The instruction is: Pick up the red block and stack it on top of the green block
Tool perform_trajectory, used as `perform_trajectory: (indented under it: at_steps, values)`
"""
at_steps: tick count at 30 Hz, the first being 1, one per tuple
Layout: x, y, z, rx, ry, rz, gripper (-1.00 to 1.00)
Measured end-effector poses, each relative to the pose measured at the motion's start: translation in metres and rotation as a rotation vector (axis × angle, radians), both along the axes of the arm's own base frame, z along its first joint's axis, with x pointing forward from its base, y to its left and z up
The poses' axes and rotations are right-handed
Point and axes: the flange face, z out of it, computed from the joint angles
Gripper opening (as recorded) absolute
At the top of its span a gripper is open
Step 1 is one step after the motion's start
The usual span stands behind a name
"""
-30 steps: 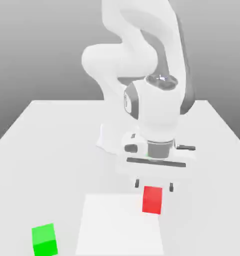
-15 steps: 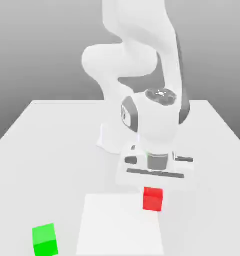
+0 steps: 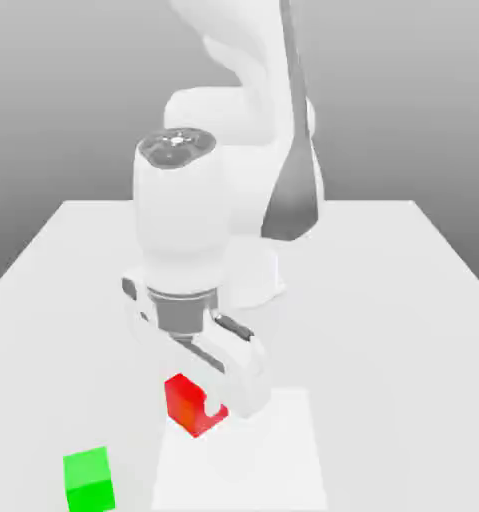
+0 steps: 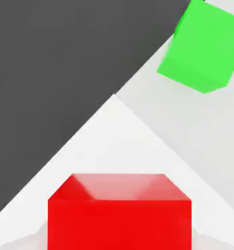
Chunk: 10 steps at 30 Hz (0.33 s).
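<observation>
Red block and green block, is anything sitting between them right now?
Nothing: in the exterior view only bare table separates the red block, held in the hand, from the green block.

Red block (image 3: pixel 190 405): gripper (image 3: pixel 215 408) is covering part of its side toward the exterior view's right; hand view's lower edge is cutting off its base; green block (image 4: pixel 202 45): hand view's corner at one o'clock is clipping it; arm (image 3: pixel 233 120): exterior view's upper edge is cutting it off at twelve o'clock.
</observation>
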Motion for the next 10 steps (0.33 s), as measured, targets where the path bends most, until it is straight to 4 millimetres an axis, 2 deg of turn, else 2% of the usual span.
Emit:
perform_trajectory:
  at_steps: [2, 3, 6, 7, 10]
  values:
    - [0.007, -0.042, 0.002, -0.007, 0.004, -0.141, -1.0]
    - [0.009, -0.052, -0.006, -0.009, 0.005, -0.174, -1.0]
    - [0.01, -0.062, -0.043, -0.012, 0.006, -0.203, -1.0]
    - [0.009, -0.062, -0.053, -0.012, 0.006, -0.205, 1.0]
    - [0.009, -0.062, -0.053, -0.012, 0.006, -0.205, 1.0]
